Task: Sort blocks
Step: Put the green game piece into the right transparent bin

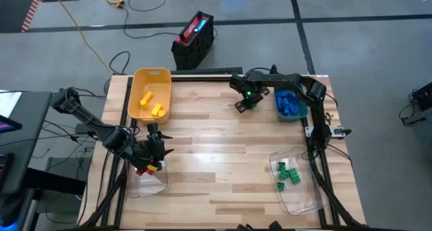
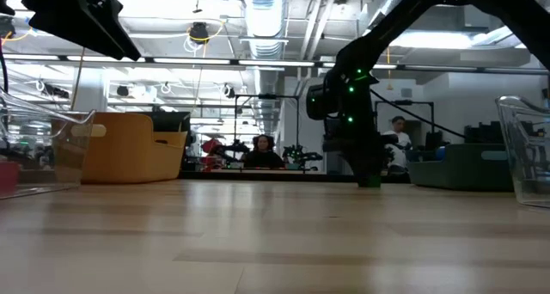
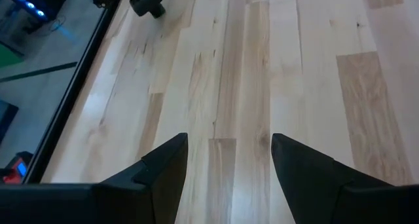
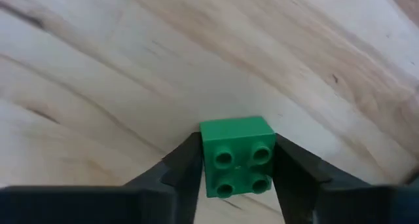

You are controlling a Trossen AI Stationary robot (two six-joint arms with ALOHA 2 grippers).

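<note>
My right gripper is at the table's far side, next to the teal bin, shut on a small green block. In the low view it reaches down to the tabletop. My left gripper is open near the table's left edge, just beyond a clear bin holding red blocks; its wrist view shows only bare wood between the fingers. Yellow blocks lie in the yellow bin, blue blocks in the teal bin, green blocks in the right clear bin. My right gripper pinches the green block by two opposite side faces, one finger on each. Its studded face points toward the wrist camera. The fingers come from above, pointing down. Whether the block rests on the wood or hangs just above it, I cannot tell.
The middle and near part of the wooden table is bare. A black and red box and cables lie on the floor beyond the far edge. People sit far back in the room.
</note>
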